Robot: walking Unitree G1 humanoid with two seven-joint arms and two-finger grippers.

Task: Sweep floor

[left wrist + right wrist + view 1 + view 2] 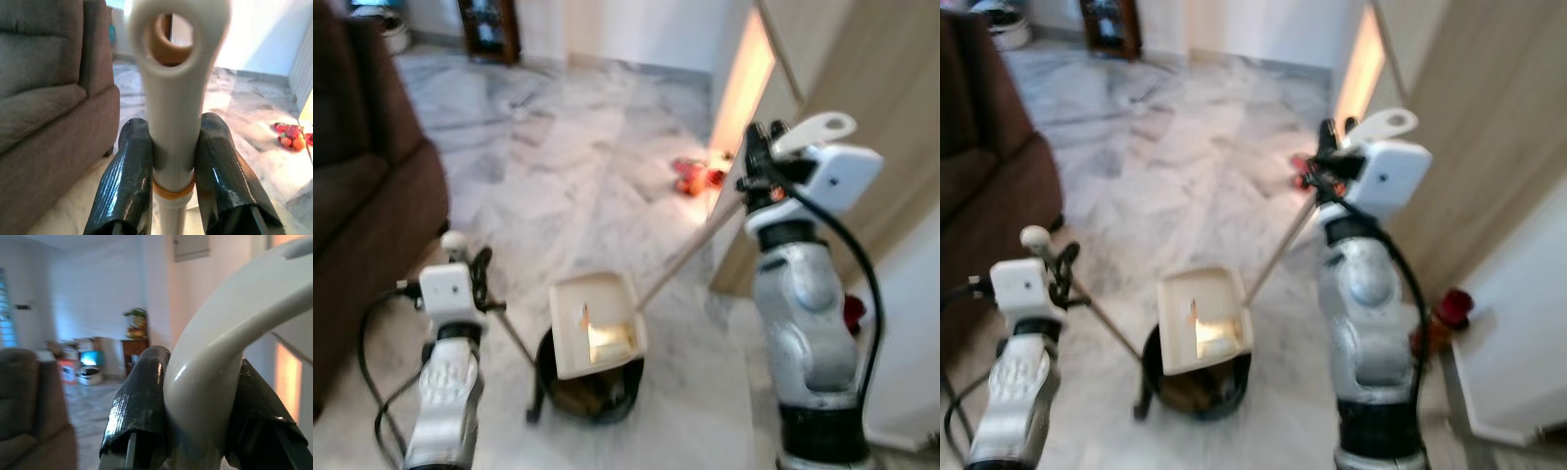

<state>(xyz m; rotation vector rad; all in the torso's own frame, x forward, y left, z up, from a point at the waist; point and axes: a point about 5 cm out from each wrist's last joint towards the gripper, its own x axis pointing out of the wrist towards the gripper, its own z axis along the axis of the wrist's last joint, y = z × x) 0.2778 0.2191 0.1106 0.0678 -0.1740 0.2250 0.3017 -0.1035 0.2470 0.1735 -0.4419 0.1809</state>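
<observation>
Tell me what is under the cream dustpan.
Under the cream dustpan stands a black bin, with something brownish inside near its rim. The dustpan covers most of the bin's opening, so the rest of its contents cannot be seen.

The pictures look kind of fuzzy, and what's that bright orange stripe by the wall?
Both eye views are soft and blurred; the orange stripe is warm light glaring through a gap beside the door. In the left wrist view the handle is near and soft, with window glare behind it.

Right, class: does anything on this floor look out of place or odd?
Yes. Small red and orange items, too blurred to identify, lie loose on the marble floor near the lit doorway, away from the cream dustpan and dark broom head.
</observation>
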